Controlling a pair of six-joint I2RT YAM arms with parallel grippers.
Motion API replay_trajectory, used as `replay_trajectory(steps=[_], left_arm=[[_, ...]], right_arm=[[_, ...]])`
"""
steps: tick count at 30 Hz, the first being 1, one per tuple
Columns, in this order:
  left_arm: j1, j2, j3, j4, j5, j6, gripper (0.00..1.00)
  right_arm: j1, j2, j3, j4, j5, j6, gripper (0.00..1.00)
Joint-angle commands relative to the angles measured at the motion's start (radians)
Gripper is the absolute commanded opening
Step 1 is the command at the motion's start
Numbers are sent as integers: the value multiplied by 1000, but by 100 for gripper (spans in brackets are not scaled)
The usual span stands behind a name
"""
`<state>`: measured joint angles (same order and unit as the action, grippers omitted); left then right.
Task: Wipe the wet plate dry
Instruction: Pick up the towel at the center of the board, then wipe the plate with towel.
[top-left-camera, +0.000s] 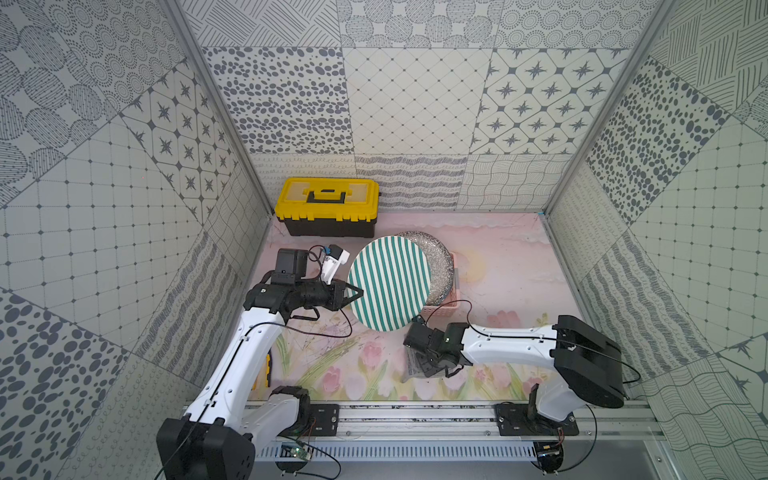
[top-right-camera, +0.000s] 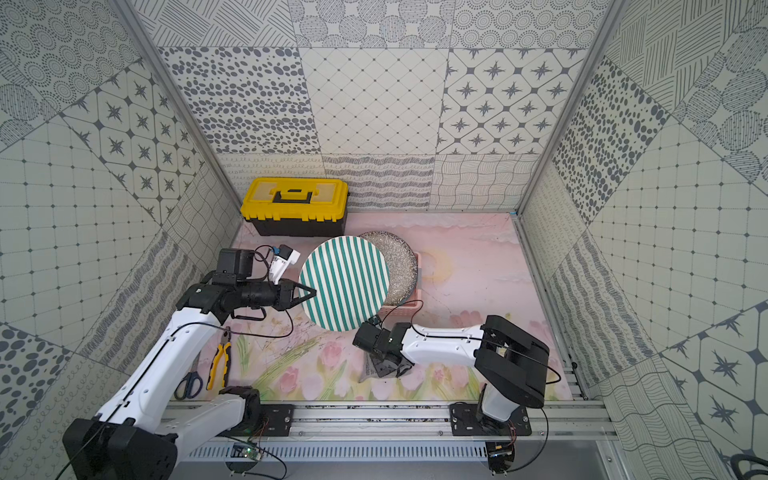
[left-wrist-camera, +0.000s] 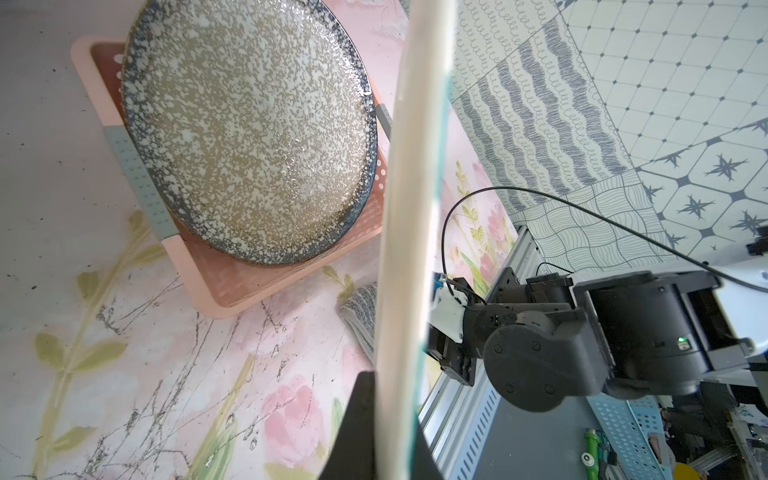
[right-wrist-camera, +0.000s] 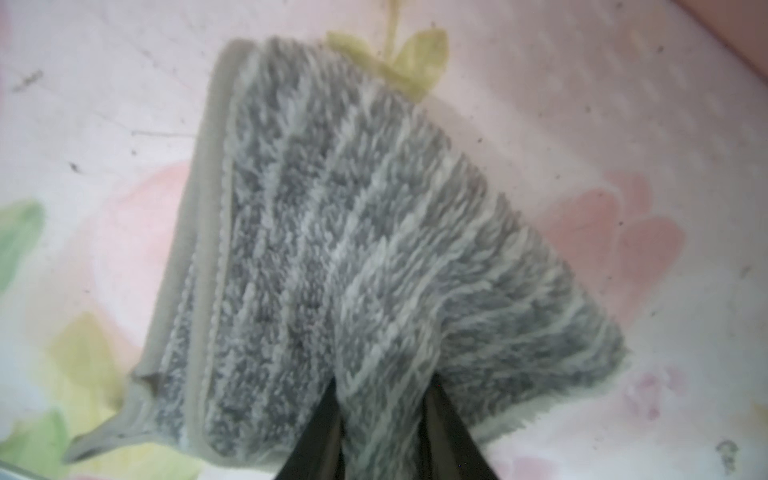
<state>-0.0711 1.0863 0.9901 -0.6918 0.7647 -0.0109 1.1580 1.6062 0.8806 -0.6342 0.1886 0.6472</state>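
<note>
Here, the round plate (top-left-camera: 389, 282) shows green-white stripes.

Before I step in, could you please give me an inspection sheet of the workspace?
Surface: floral mat, scuffed with dark marks.
Job's things: striped plate held tilted off the mat; grey towel lying on the mat; speckled plate, beaded with droplets, leaning in a pink basket.
Clutter: yellow toolbox shut, at the back; pliers and scissors beside the left arm.
Grippers: left tool shut on the striped plate's rim; right tool pinching a fold of the towel.
Cables: black cable looping free off the right wrist.
Surroundings: patterned walls on three sides; metal rail in front.
</note>
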Motion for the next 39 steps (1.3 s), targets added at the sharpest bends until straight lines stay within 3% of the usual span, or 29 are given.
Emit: replay_trajectory(steps=[1, 2, 3, 11, 15, 18, 23, 28, 33, 39], left_arm=[[4, -2, 3, 48, 94, -38, 0], [5, -3, 3, 48, 93, -38, 0], [5, -6, 2, 49, 95, -40, 0], [4, -19, 8, 31, 124, -9, 0], [5, -19, 19, -10, 195, 50, 0], [5, -21, 26, -41, 243, 88, 0], [4, -29, 39, -98, 310, 153, 0], [2, -31, 56, -153, 376, 196, 0], [-4, -19, 85, -202, 411, 228, 0], [-10, -17, 101, -196, 410, 213, 0]], right_arm=[[-7, -58, -41, 36, 30, 8, 9], [-7, -90, -53, 37, 35, 9, 1], [-7, -128, -62, 40, 39, 8, 0], [-7, -556, -70, 56, -24, -130, 0], [-22, -628, 19, 74, 38, -189, 0], [-65, -574, 131, 91, 75, -215, 0], [-184, -380, 344, 96, 29, -237, 0], [-211, -207, 503, 101, 100, -300, 0], [-157, -55, 635, 109, 27, -377, 0], [-15, 76, 717, 125, 67, -425, 0]])
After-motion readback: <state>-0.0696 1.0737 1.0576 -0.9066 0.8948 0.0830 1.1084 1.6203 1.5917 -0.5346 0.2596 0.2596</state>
